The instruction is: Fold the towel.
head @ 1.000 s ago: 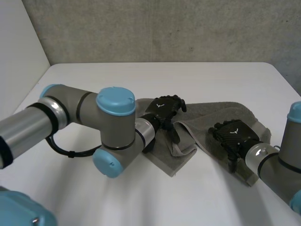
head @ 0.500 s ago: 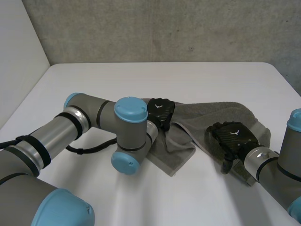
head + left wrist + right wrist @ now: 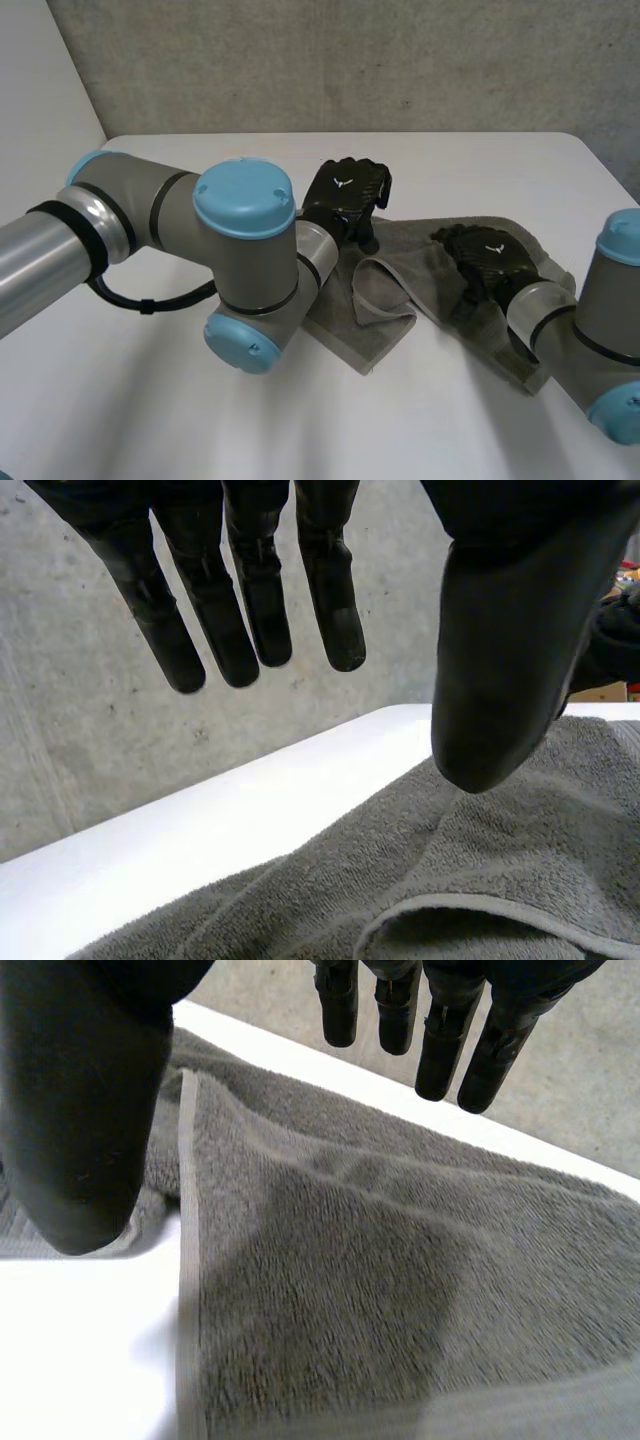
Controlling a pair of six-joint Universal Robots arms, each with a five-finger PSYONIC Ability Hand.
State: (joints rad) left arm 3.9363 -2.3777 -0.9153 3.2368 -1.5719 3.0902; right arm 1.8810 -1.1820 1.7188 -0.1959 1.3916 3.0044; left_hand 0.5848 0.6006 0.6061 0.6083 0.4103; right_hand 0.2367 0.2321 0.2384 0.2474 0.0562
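Note:
A grey towel [image 3: 415, 262] lies crumpled across the white table [image 3: 470, 170], with a small flap [image 3: 385, 297] folded over near its left part. My left hand [image 3: 345, 195] hovers over the towel's far left edge. In the left wrist view its fingers [image 3: 250, 610] are straight, the thumb stands apart, and nothing is between them; the towel [image 3: 500, 880] lies below. My right hand [image 3: 490, 258] is over the towel's right part. Its fingers [image 3: 440, 1020] are straight above the towel [image 3: 400, 1290], whose hemmed edge [image 3: 187, 1260] runs beside the thumb, and it holds nothing.
A grey concrete wall [image 3: 350, 60] stands behind the table's far edge. My left arm's big elbow [image 3: 245, 260] sits close in front of the towel's left end. Bare table [image 3: 420, 420] lies in front of the towel.
My left hand lay on the towel, curled half a second ago, and has now lifted off towards the far edge with straight fingers. The right hand has slid a little farther up the towel.

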